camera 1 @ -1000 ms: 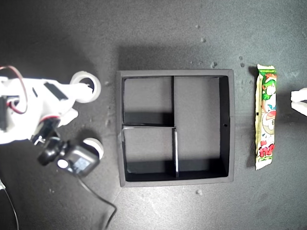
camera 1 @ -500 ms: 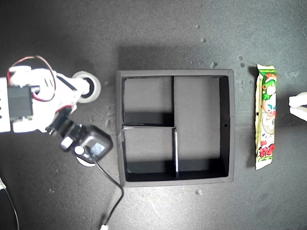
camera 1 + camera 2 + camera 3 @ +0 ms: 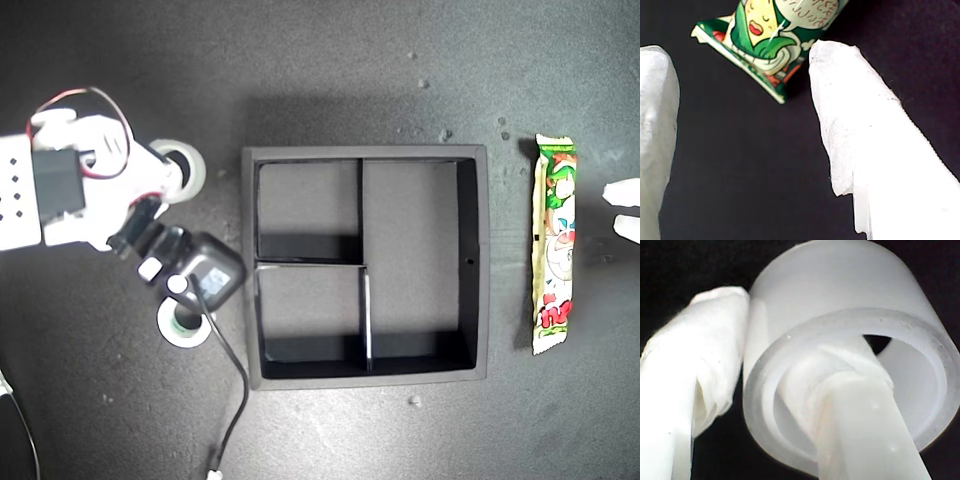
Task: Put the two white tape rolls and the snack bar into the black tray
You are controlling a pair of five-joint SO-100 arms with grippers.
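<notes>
The black tray [image 3: 365,152] lies in the middle of the exterior view with all three compartments bare. At that view's left, my second gripper [image 3: 172,172] is shut on the wall of the wider white tape roll [image 3: 190,165]. The second wrist view shows one finger inside the roll's [image 3: 850,285] hole and one finger [image 3: 705,350] outside it. The smaller tape roll [image 3: 183,326], with a green core, lies just below, partly under the arm's camera. The snack bar [image 3: 555,245] lies to the tray's right. My first gripper [image 3: 622,208] stands open beside it, with the bar's crimped end [image 3: 765,35] ahead of its fingers.
A black cable [image 3: 232,400] trails from the second arm's wrist camera [image 3: 205,275] toward the exterior view's bottom. The dark mat carries small white specks [image 3: 414,401]. The second arm's white body [image 3: 50,190] fills the exterior view's left edge.
The second arm swung upward in the exterior view, uncovering the smaller roll, which now lies slightly lower. The wider roll shifted a little upward. The first gripper's fingers at the right edge moved slightly.
</notes>
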